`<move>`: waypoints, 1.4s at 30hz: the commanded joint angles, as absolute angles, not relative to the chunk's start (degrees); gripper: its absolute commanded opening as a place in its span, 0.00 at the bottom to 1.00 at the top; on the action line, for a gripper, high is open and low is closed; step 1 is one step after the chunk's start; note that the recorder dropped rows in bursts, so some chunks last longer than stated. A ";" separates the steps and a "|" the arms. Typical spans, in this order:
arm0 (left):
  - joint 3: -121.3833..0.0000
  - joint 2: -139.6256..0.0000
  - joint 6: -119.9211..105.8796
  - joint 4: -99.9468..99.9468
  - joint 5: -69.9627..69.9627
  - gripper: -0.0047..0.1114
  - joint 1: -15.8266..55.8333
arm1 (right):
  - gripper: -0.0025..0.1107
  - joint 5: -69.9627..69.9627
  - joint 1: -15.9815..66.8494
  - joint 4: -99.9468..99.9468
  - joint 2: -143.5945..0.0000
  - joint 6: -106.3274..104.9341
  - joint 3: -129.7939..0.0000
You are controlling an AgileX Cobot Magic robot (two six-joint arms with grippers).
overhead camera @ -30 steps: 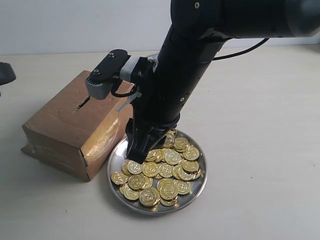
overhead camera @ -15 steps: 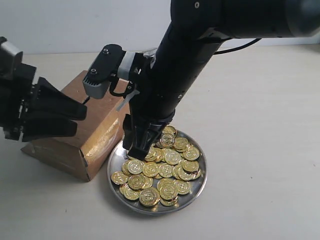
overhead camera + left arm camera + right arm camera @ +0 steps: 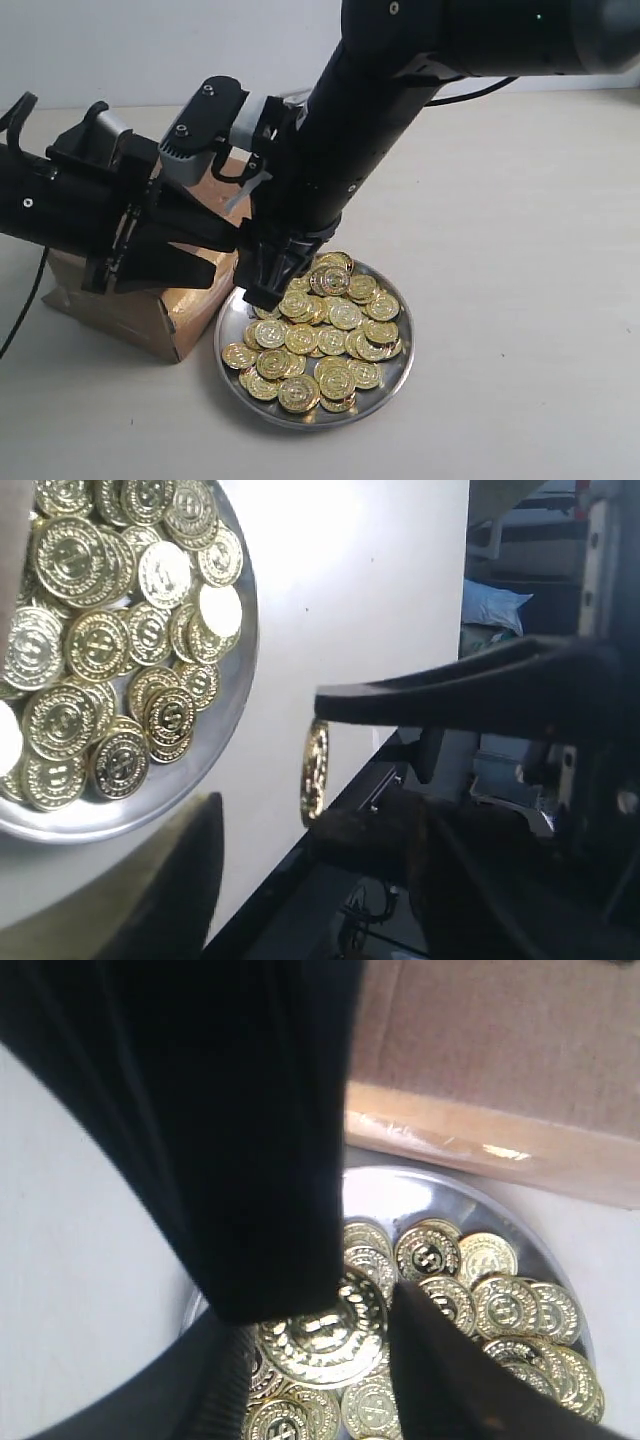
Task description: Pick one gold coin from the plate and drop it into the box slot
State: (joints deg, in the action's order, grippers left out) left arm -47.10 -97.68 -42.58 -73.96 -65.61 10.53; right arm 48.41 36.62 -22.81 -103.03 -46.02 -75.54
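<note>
A heap of gold coins [image 3: 330, 340] fills the silver plate [image 3: 405, 372]. My right gripper [image 3: 265, 288] hangs just above the plate's left rim. One gold coin [image 3: 325, 1335] sits face-on between its two fingers, whose edges meet it, so it is shut on that coin. My left gripper [image 3: 228, 262] reaches in over the brown box [image 3: 190, 305]. In the left wrist view the same coin [image 3: 314, 770] stands edge-on, and both left fingertips are still open around it. The left arm hides the slot.
The box stands against the plate's left side, its taped edge [image 3: 450, 1140] just beyond the plate rim [image 3: 520, 1222]. Both arms cross above the box and the plate's left part. Bare table [image 3: 520, 250] lies to the right.
My right gripper has risen off the coin heap with the coin. My left arm has swung in from the far left over the box and reached the right gripper's tips.
</note>
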 commanded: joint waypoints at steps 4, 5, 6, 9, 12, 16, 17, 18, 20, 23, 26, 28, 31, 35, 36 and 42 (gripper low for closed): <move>-47.48 -100.67 -41.81 -77.70 -65.64 0.50 10.91 | 0.25 46.87 36.59 -23.84 -102.73 -46.56 -75.84; -47.48 -100.67 -41.81 -77.80 -65.64 0.50 10.91 | 0.25 46.73 36.59 -23.84 -102.73 -46.56 -75.84; -47.48 -100.67 -41.81 -78.19 -66.03 0.50 10.91 | 0.25 46.60 36.59 -23.84 -102.73 -46.56 -75.84; -47.48 -100.67 -41.81 -78.61 -66.03 0.50 10.91 | 0.25 45.93 36.59 -23.97 -102.73 -46.56 -75.84; -47.48 -100.67 -41.81 -78.40 -66.43 0.44 11.40 | 0.25 45.32 36.59 -24.34 -102.73 -46.56 -75.84; -47.48 -100.67 -42.05 -78.40 -65.91 0.39 11.97 | 0.25 45.32 36.59 -25.55 -102.73 -46.94 -75.84; -47.48 -100.67 -42.05 -78.40 -65.91 0.39 11.97 | 0.25 45.32 36.59 -25.55 -102.73 -46.94 -75.84; -47.48 -100.67 -42.05 -78.40 -65.91 0.39 11.97 | 0.25 45.32 36.59 -25.55 -102.73 -46.94 -75.84; -47.48 -100.67 -42.05 -78.40 -65.91 0.38 11.97 | 0.25 45.32 36.59 -25.55 -102.73 -46.94 -75.84; -47.48 -100.67 -42.05 -78.40 -65.91 0.34 11.97 | 0.25 45.32 36.59 -25.96 -102.73 -46.94 -75.84; -47.48 -100.67 -42.05 -78.37 -65.91 0.22 11.97 | 0.25 45.08 36.59 -25.94 -102.73 -46.94 -75.84; -47.48 -100.67 -42.76 -78.37 -66.02 0.14 11.97 | 0.25 45.09 36.59 -26.13 -102.73 -46.94 -75.84; -47.48 -100.67 -43.12 -78.26 -66.02 0.04 11.97 | 0.25 44.83 36.59 -26.88 -102.73 -47.06 -75.84; -47.48 -100.67 -43.12 -78.14 -66.02 0.04 11.97 | 0.25 44.84 36.59 -27.02 -102.73 -47.15 -75.84; -47.48 -100.67 -43.12 -78.14 -66.12 0.04 11.97 | 0.25 44.84 36.59 -27.02 -102.73 -47.08 -75.84; -47.48 -100.67 -43.12 -78.14 -66.27 0.04 11.97 | 0.40 46.68 36.59 -27.02 -102.73 -47.08 -75.84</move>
